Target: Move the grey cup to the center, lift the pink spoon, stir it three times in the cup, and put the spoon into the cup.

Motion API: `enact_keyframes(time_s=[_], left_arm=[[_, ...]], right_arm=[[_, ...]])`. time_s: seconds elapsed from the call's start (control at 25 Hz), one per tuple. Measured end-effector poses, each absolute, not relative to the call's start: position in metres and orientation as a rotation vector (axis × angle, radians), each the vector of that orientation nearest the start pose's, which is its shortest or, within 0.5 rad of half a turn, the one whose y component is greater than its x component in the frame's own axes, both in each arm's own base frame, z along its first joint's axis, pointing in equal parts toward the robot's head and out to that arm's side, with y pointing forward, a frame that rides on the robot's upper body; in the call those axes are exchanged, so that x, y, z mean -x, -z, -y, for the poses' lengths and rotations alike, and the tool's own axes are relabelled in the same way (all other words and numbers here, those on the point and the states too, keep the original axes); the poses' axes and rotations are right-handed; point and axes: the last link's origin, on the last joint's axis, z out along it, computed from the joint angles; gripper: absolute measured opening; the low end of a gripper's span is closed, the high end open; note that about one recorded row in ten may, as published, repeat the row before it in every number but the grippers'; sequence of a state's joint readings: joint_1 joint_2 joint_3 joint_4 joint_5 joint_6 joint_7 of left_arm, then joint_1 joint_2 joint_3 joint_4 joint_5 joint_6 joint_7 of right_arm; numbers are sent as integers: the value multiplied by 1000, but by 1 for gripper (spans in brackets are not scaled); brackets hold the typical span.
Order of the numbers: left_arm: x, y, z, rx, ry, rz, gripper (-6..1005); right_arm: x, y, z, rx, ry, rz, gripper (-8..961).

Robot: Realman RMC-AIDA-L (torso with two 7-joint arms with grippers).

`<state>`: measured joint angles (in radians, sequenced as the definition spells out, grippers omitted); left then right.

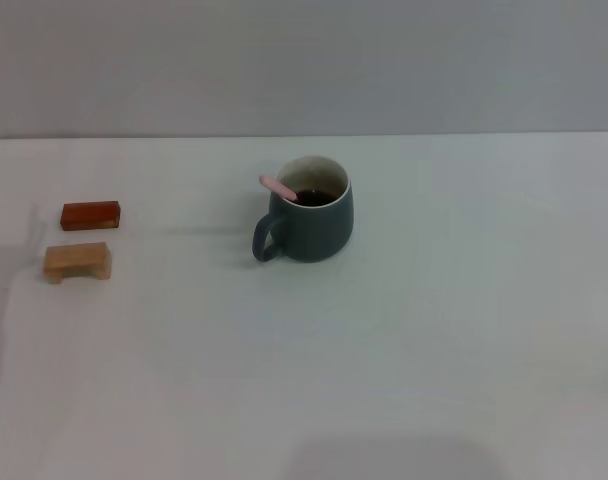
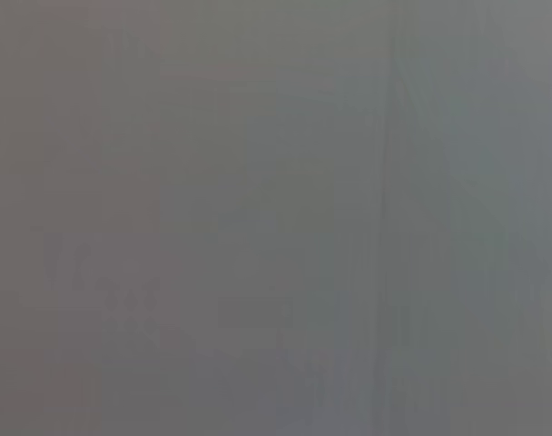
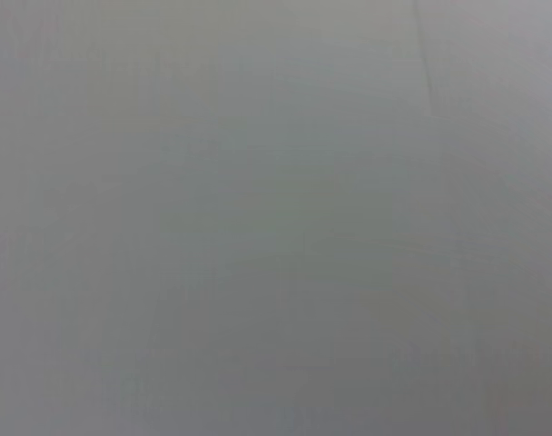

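Note:
The grey cup [image 1: 312, 215] stands upright near the middle of the white table, its loop handle pointing toward the front left. The pink spoon [image 1: 278, 187] rests inside the cup, its pale pink handle leaning out over the left rim; its bowl is hidden in the dark inside. Neither gripper shows in the head view. Both wrist views show only blank grey surface, with no fingers and no objects.
A small red-brown block [image 1: 90, 215] and a tan wooden block [image 1: 77, 262] lie at the left side of the table. The white table [image 1: 434, 350] ends at a grey wall at the back.

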<state>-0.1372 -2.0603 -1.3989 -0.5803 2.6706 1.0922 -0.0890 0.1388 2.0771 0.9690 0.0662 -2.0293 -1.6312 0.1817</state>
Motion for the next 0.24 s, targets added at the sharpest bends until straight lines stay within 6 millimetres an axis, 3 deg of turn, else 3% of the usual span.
enact_keyframes(time_s=[0.24], left_arm=[[345,-43,-301,1323,687,484,795]], right_arm=[[-403,-77,-198,1036,-646,-420,818]])
